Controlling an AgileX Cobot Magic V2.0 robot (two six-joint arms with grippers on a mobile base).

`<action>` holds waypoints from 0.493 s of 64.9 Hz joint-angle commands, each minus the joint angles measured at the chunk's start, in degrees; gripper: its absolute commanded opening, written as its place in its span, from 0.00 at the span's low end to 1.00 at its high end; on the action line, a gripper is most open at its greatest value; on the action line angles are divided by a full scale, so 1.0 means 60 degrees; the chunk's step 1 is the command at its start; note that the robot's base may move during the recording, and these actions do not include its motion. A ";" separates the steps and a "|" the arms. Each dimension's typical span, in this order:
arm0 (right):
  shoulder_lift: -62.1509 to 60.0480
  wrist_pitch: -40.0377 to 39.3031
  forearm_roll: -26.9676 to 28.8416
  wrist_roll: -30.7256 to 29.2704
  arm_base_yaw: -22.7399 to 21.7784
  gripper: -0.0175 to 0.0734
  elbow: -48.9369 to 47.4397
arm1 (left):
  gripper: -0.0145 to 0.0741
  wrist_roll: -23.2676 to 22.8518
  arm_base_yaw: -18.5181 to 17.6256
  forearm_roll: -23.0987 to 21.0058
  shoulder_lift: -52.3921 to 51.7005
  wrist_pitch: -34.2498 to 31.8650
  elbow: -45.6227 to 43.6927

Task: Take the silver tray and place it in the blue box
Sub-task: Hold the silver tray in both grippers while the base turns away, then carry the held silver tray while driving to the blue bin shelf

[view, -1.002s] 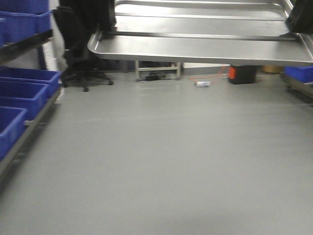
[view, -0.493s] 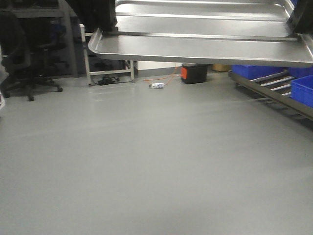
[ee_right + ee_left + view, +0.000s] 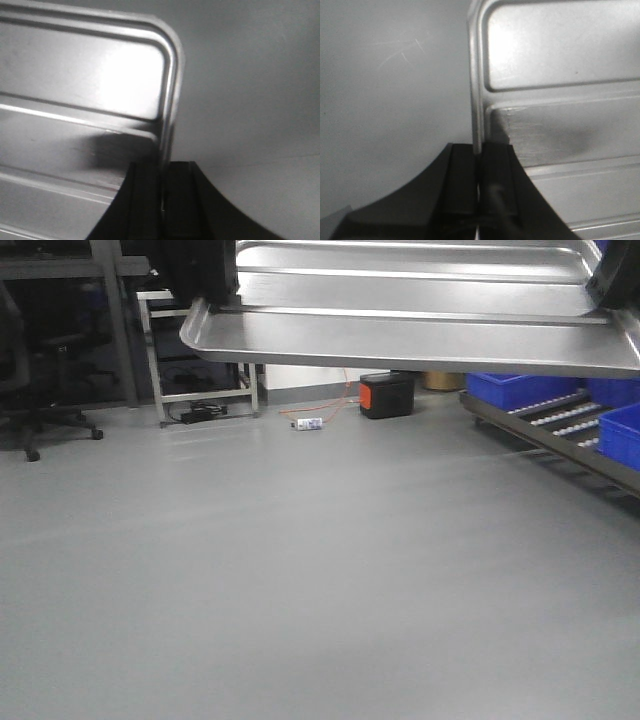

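**Tray held aloft by both arms**

The silver tray (image 3: pixel 420 338) hangs in the air over the grey floor (image 3: pixel 320 570), filling the top of the front view, its long edge roughly level and its ribs running across. The left gripper (image 3: pixel 479 150) has its jaws pressed narrow onto the rim of one short side, the rolled edge running straight between the two black fingers (image 3: pixel 462 175). The right gripper (image 3: pixel 162 170) pinches the rim of the opposite short side the same way, just below a rounded corner.

At the right edge of the room stands a rack (image 3: pixel 545 440) with rollers carrying a blue box (image 3: pixel 512 390), with part of another nearer the camera. These sit well apart from the tray, lower and farther off. Against the far wall are a black case (image 3: pixel 388 395) with an orange side, a small bottle (image 3: pixel 308 423) lying on the floor, a metal stand (image 3: pixel 200 390) and a chair (image 3: pixel 40 380).
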 commanded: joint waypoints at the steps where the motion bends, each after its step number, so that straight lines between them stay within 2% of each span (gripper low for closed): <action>1: -0.0248 -0.0577 -0.0359 -0.0149 -0.0060 0.26 -0.0323 | 0.05 0.0217 -0.0063 0.0340 -0.0475 0.0146 -0.0181; 32: -0.0248 -0.0577 -0.0359 -0.0149 -0.0060 0.26 -0.0323 | 0.05 0.0217 -0.0063 0.0297 -0.0475 0.0146 -0.0181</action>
